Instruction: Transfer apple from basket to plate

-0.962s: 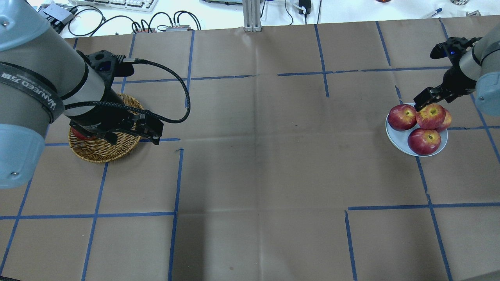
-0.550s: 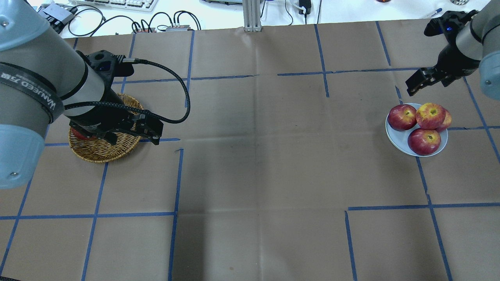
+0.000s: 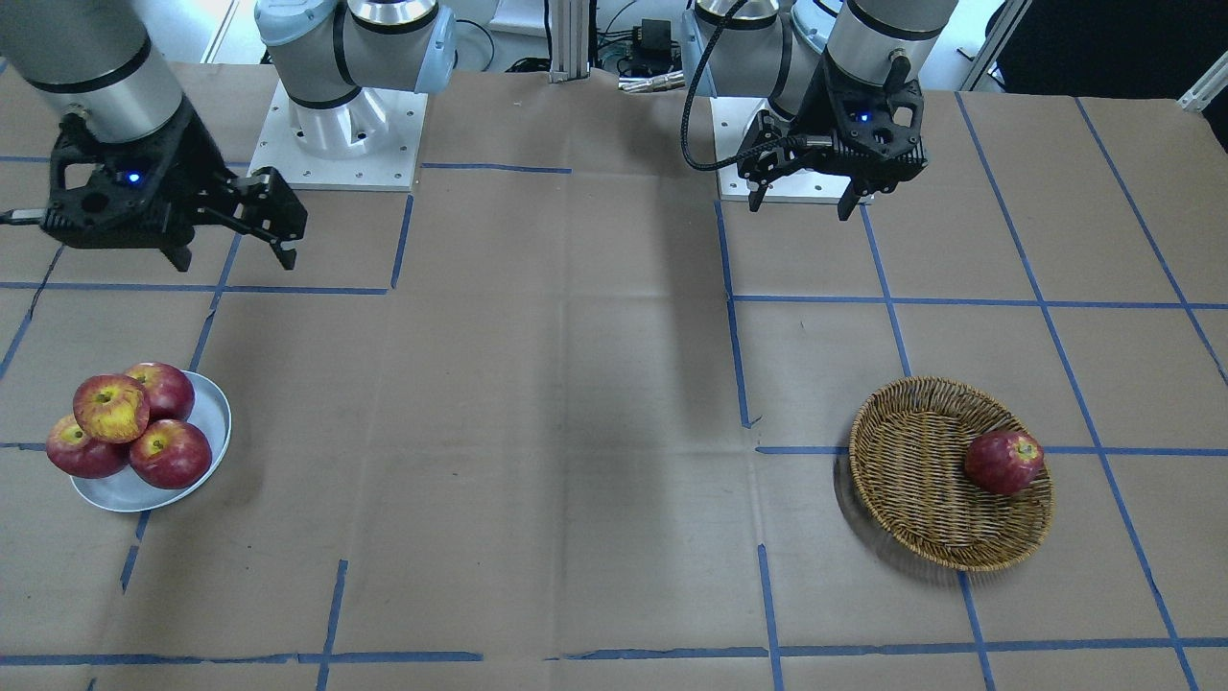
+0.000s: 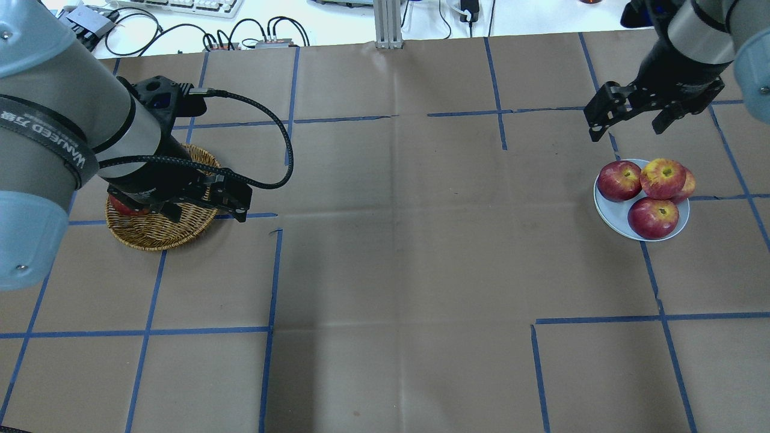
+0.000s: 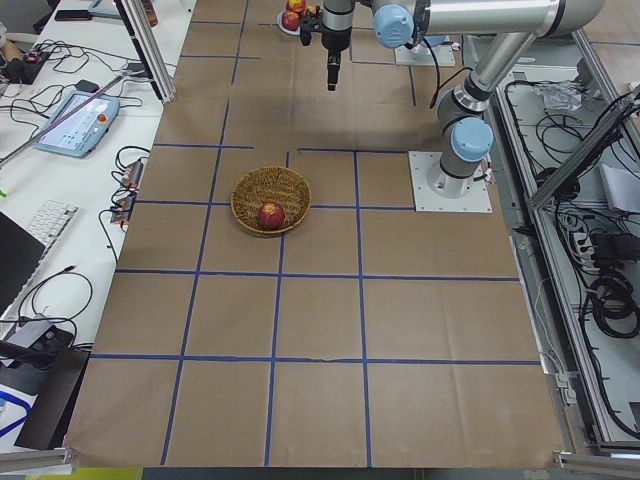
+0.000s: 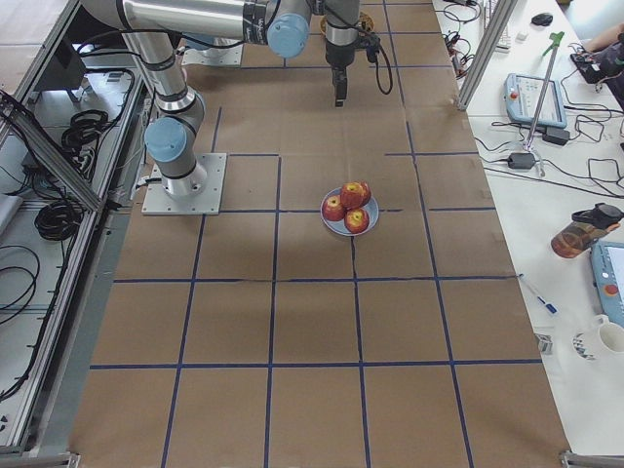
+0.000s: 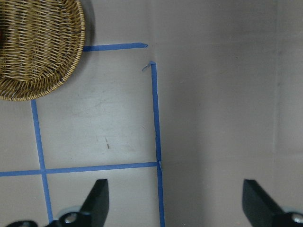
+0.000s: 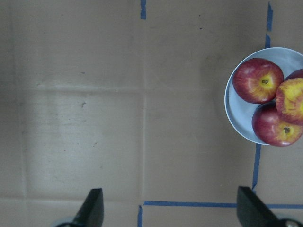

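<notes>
The yellow-streaked apple [image 4: 663, 178] rests on top of three darker red apples on the pale blue plate [image 4: 609, 218] at the right. It also shows in the front view [image 3: 111, 407] and the right wrist view [image 8: 291, 100]. My right gripper [image 4: 625, 129] is open and empty, raised beyond the plate. The wicker basket [image 3: 916, 489] holds one dark red apple [image 3: 1003, 462]. My left gripper [image 3: 801, 206] is open and empty, high above the table; the left wrist view shows the basket [image 7: 38, 47] off to one side.
Brown paper with blue tape lines covers the table. Both arm bases [image 3: 338, 134] stand at the robot's side. Cables and a keyboard [image 4: 180, 6] lie beyond the far edge. A pen and cups [image 6: 531, 292] lie on the right side desk.
My right gripper has moved up and away from the yellow-streaked apple, which stays on the pile on the plate. The left arm has not moved.
</notes>
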